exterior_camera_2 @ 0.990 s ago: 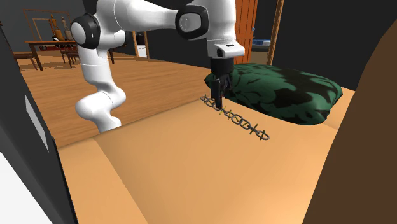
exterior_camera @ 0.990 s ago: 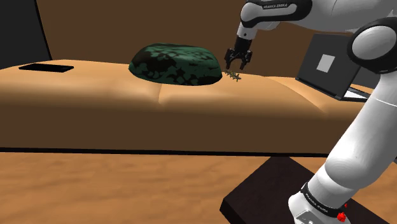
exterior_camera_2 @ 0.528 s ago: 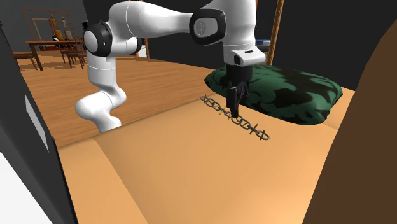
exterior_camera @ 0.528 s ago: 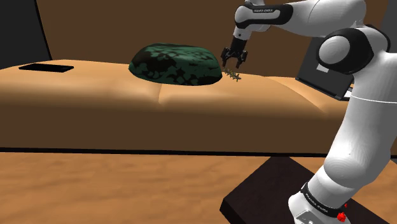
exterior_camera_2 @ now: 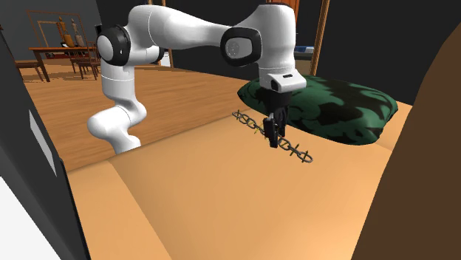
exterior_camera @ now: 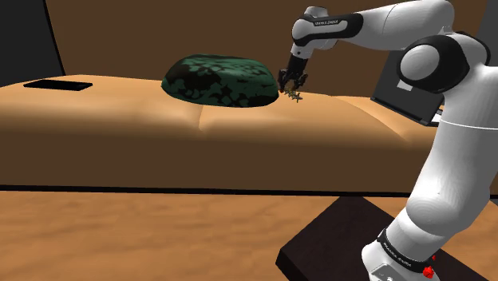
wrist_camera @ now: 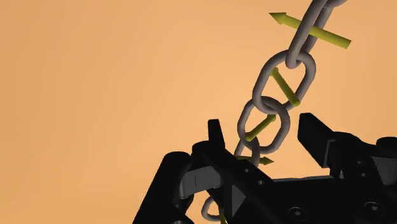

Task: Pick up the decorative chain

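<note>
A grey decorative chain (exterior_camera_2: 298,153) with yellow-green cross spikes lies stretched on the tan cushioned surface (exterior_camera_2: 214,185), beside a dark green patterned pillow (exterior_camera_2: 332,103). My black gripper (exterior_camera_2: 273,139) points straight down onto the chain's middle. In the shoulder view the gripper (exterior_camera: 291,85) stands just above the chain (exterior_camera: 296,96), at the pillow's (exterior_camera: 221,80) right edge. In the wrist view the chain (wrist_camera: 280,83) runs between the two fingers of the gripper (wrist_camera: 264,132). The fingers stand apart on either side of a link, with a gap left at one side.
A dark grey panel with a white square (exterior_camera: 411,84) leans at the shoulder view's right, behind the arm. A flat black object (exterior_camera: 57,85) lies far left on the cushion. The dark stand (exterior_camera: 335,247) sits on the wooden floor. Table and chairs (exterior_camera_2: 52,55) stand far off.
The gripper moved along the chain from its end near the arm toward its middle and came down onto it. The fingers have narrowed around a link.
</note>
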Motion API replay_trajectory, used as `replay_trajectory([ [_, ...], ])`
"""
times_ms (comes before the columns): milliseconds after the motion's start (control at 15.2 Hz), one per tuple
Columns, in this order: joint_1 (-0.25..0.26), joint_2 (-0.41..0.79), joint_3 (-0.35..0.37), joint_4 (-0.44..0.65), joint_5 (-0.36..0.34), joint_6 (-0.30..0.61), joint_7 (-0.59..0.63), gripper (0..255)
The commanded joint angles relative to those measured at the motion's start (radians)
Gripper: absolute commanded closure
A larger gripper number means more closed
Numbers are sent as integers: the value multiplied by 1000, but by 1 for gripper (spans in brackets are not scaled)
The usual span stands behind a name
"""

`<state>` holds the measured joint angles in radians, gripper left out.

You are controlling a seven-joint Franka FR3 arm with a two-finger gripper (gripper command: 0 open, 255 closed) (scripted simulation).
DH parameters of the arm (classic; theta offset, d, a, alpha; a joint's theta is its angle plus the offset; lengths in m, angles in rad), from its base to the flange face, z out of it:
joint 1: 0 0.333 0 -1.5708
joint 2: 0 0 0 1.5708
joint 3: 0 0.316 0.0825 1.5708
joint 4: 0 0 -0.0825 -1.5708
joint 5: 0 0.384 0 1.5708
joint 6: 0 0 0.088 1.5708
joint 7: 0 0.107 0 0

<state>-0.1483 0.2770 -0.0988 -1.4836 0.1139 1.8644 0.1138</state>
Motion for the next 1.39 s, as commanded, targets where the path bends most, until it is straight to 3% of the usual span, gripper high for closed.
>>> replay_trajectory([
  [0,0,0,0,-3,0,3,0,255],
  [528,0,0,0,0,0,1,0,255],
  [1320,-7,27,-2,200,0,-173,13,255],
])
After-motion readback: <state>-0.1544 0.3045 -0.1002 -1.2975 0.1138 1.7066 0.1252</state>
